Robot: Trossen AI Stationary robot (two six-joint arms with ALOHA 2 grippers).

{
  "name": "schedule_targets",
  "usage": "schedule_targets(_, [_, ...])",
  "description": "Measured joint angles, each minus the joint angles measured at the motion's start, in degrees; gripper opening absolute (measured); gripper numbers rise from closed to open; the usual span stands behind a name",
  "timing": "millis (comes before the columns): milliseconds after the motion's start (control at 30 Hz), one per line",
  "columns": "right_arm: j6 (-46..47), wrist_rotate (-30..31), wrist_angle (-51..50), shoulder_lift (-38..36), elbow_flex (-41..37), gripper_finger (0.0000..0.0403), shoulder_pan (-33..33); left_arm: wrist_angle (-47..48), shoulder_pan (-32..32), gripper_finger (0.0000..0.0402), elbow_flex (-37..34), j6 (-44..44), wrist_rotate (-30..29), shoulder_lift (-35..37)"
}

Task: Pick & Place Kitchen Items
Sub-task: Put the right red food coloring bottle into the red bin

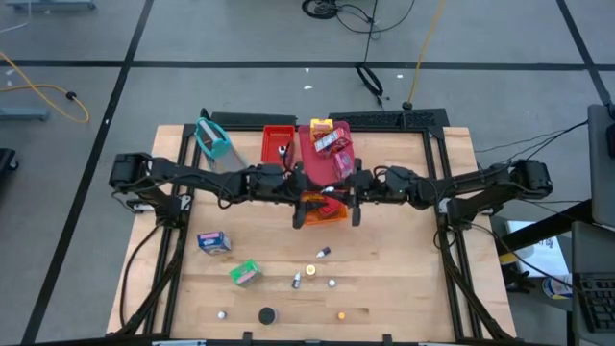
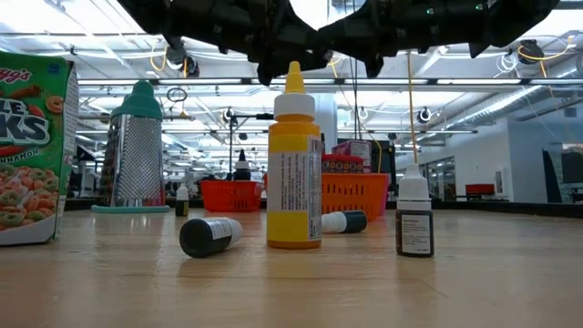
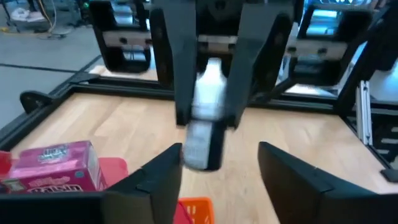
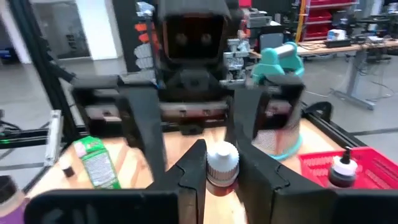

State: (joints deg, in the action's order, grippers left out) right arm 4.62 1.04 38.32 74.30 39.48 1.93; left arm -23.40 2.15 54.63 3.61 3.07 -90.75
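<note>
My two grippers meet nose to nose over the orange tray [image 1: 323, 211] at the table's middle. My right gripper [image 4: 221, 182] is shut on a small bottle [image 3: 203, 144] with a white cap and a dark labelled body. My left gripper [image 3: 217, 180] is open and faces it. Its fingers stand on either side of the space just in front of the bottle's lower end. Whether they touch the bottle does not show. Other kitchen items lie loose: a blue box [image 1: 213, 240], a green box [image 1: 244, 273] and tiny bottles [image 1: 323, 252] on the near half of the table. My right gripper pinches the bottle's upper part, at the white cap [image 3: 211, 87], between its two fingers. The fingers come level from the table's right side. The bottle is roughly upright, cap up. Its dark body [image 3: 200, 149] hangs below the fingertips, clear of the tray.
A pink tray [image 1: 309, 163] with packets and a red tray [image 1: 279, 144] stand at the far middle. The teal-handled metal grater [image 1: 216, 140] is at the far left. A yellow bottle [image 2: 294, 164], a cereal box [image 2: 32, 146] and small caps [image 1: 266, 314] occupy the near edge.
</note>
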Motion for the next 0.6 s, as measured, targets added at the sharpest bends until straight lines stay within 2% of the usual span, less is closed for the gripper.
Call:
schedule_targets(300, [0.2,-1.3,-0.4,-0.1,0.0,0.0057,0.0,-2.1,0.1,0.0076,0.0,-2.4,-0.2,0.4])
schedule_targets(433, [0.1,-1.3,-0.7,-0.1,0.0,0.0057,0.0,-1.6,0.1,0.0054,0.0,-3.6,-0.2,0.4])
schedule_targets(600, [-0.3,-1.3,-1.0,0.0,0.0,0.0057,0.0,-1.1,0.1,0.005,0.0,-3.3,-0.1,0.3])
